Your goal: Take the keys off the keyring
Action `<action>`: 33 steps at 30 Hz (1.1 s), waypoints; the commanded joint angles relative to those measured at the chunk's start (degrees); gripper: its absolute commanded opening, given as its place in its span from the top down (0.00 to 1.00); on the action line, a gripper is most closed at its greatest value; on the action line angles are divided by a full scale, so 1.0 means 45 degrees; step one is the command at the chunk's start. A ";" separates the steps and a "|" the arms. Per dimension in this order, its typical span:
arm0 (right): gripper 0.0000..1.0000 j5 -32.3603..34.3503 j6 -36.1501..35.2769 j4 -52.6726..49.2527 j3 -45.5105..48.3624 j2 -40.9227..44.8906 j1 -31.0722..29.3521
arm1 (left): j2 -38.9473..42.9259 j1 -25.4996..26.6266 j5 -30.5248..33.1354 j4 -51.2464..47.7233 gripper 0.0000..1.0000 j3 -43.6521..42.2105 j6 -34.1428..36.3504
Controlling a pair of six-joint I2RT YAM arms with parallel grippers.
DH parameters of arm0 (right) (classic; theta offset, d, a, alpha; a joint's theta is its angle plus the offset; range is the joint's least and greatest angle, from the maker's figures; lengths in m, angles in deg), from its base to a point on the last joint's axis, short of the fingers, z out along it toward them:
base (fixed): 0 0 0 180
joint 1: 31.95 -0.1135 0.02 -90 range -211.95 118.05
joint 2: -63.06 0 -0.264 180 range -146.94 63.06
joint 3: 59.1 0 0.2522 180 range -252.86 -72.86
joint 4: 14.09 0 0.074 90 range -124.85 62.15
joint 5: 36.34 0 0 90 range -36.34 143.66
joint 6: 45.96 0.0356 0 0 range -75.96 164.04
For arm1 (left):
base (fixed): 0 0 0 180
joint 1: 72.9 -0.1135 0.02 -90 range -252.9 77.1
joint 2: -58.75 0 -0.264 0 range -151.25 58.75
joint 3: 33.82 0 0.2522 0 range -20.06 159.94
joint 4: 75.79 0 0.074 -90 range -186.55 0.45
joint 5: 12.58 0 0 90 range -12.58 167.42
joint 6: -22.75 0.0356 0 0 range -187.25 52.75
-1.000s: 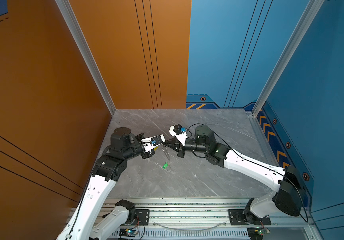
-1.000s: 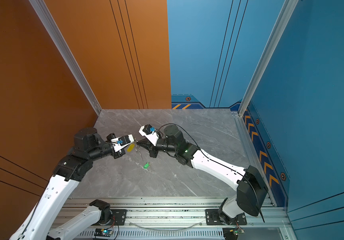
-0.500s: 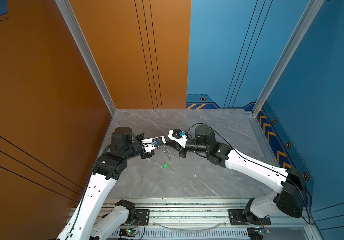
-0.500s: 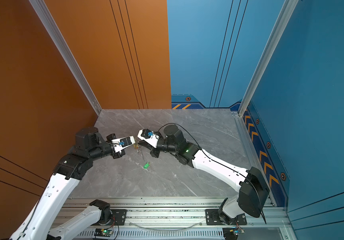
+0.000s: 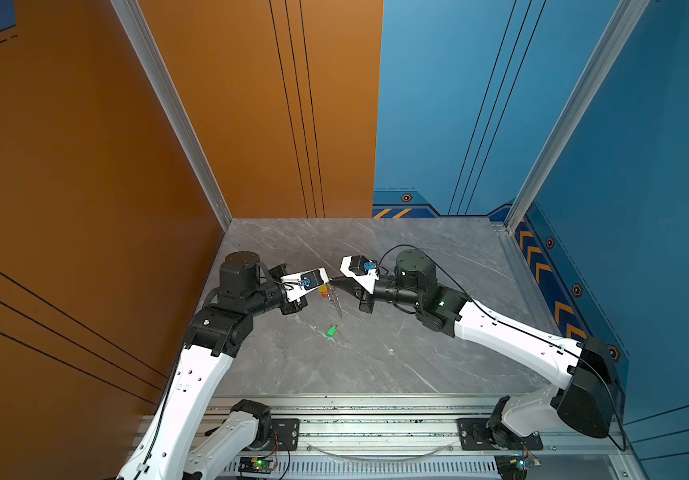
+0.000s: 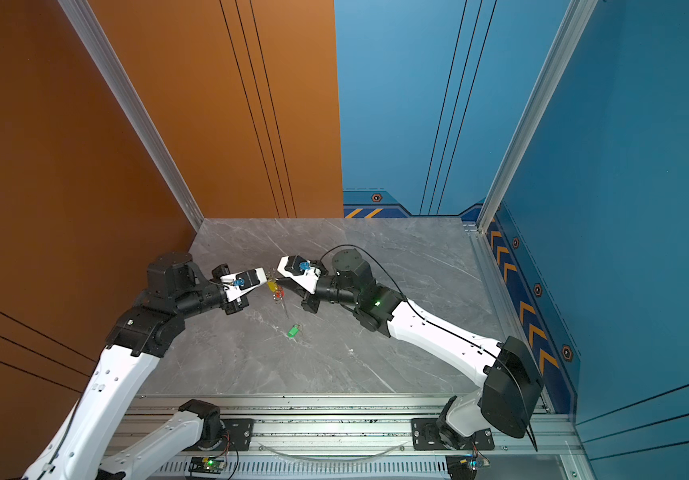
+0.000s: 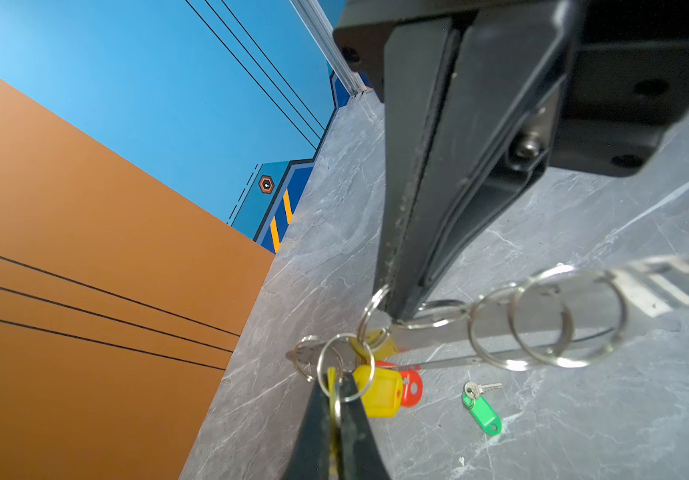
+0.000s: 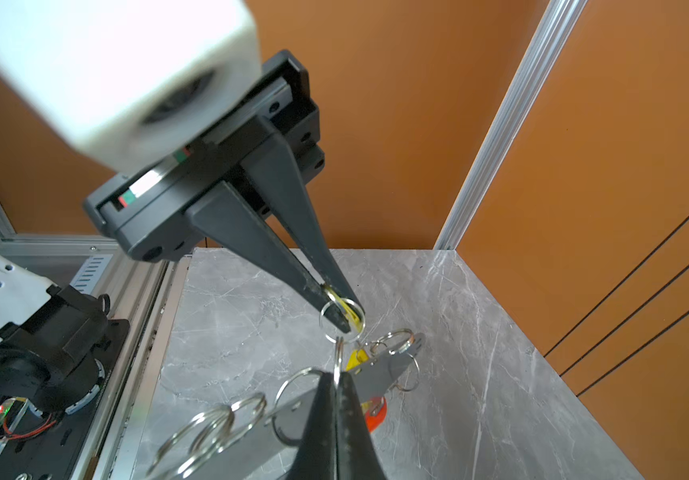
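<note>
In both top views the left tool [image 5: 321, 288] and right tool [image 5: 333, 283] meet tip to tip above the tabletop [image 5: 376, 357]. The keyring [image 5: 337, 306] dangles beneath, and a loose green key [image 5: 331, 331] lies at its 6 o'clock.

Left wrist view: the left tool, pressed together, pinches the yellow key [image 7: 330, 382]; the red key [image 7: 411, 386] hangs off the keyring. A skewed pull could drag the keyring from the right tool.

Right wrist view: the right tool pinches the keyring by one thin silver ring [image 8: 338, 353], which could slip. No container shows.
</note>
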 commanded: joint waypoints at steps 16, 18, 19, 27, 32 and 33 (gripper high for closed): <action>1.00 -0.0513 0.2988 0.3057 0.0172 0.0050 0.0117 | -0.0163 -0.0394 -0.0527 0.0428 1.00 0.0043 -0.0992; 1.00 -0.0513 0.2998 0.3051 0.0151 -0.0040 0.0068 | -0.0155 -0.0405 -0.0524 0.0427 1.00 0.0031 -0.0979; 1.00 -0.0493 0.3018 0.3058 0.0151 -0.0047 0.0078 | -0.0163 -0.0433 -0.0503 0.0443 1.00 0.0044 -0.0949; 1.00 -0.0421 0.1728 0.1329 -0.0358 -0.0281 -0.0104 | 0.0003 -0.0751 -0.0619 0.0616 1.00 0.0162 -0.0965; 1.00 -0.0029 -0.0192 -0.1443 -0.1039 -0.0451 -0.0364 | 0.0198 -0.0790 -0.0766 0.0623 1.00 0.0135 -0.1130; 1.00 0.0012 -0.0359 -0.1830 -0.1207 -0.0527 -0.0401 | 0.0241 -0.0773 -0.0835 0.0625 1.00 0.0127 -0.1199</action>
